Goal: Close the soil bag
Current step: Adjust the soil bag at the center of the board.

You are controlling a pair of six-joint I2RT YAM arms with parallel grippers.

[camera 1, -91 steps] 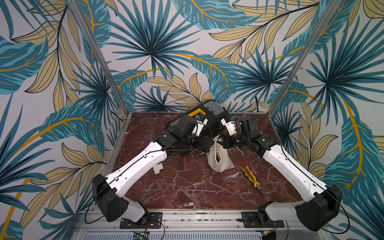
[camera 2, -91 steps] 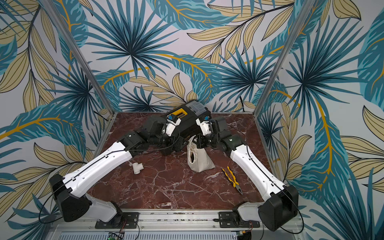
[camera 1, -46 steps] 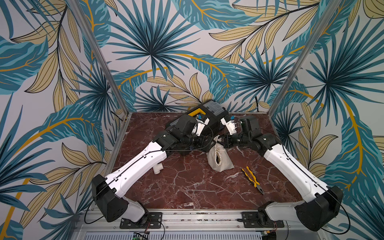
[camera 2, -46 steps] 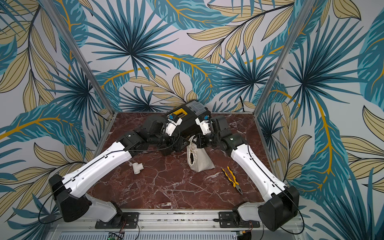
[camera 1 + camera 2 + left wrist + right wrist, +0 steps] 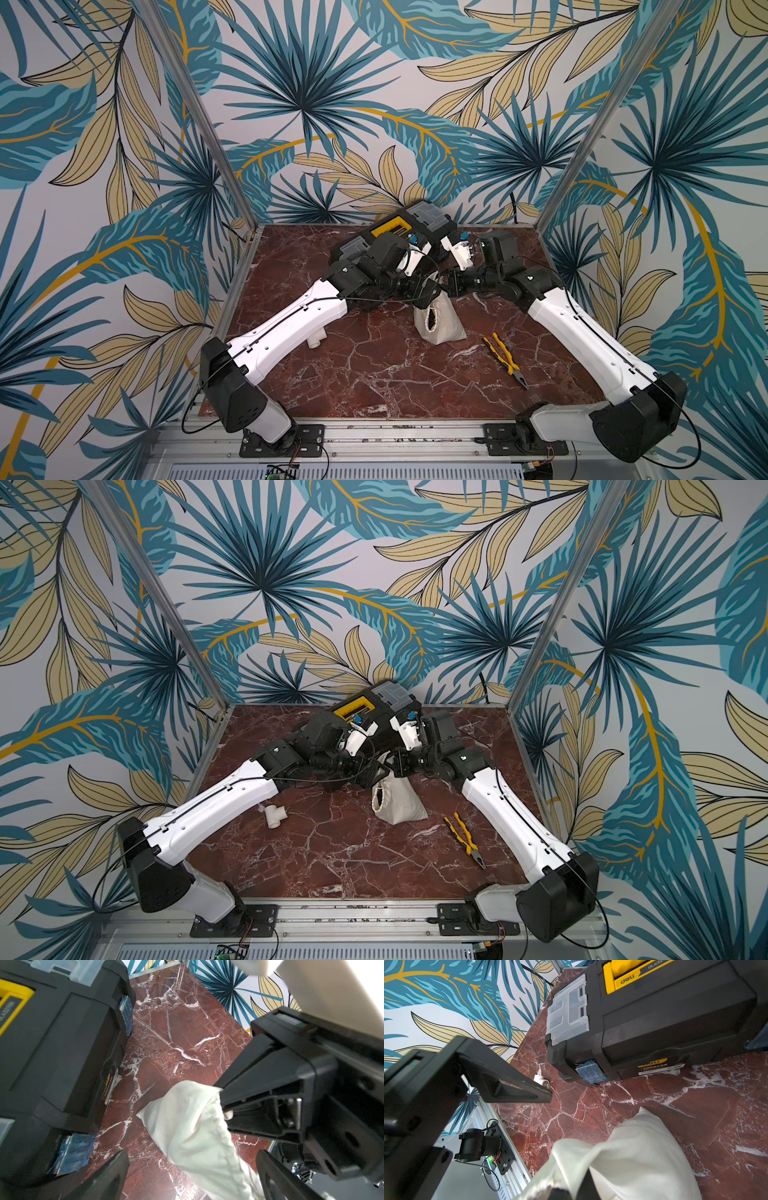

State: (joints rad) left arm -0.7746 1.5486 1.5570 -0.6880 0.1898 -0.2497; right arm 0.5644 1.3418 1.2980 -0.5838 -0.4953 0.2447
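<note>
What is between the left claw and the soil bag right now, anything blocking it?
Nothing visible. The left claw is open, its fingers on either side of the soil bag. The right claw is shut on the bag's top hem just beyond. The black toolbox stands to one side, apart from the bag.

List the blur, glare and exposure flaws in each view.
Left wrist view: the right arm is blown out white, and the left claw is blurred close to the lens. Right wrist view: the soil bag smears nearest the lens, while the toolbox label reads sharp. In both top views the table is evenly lit, without glare.
</note>
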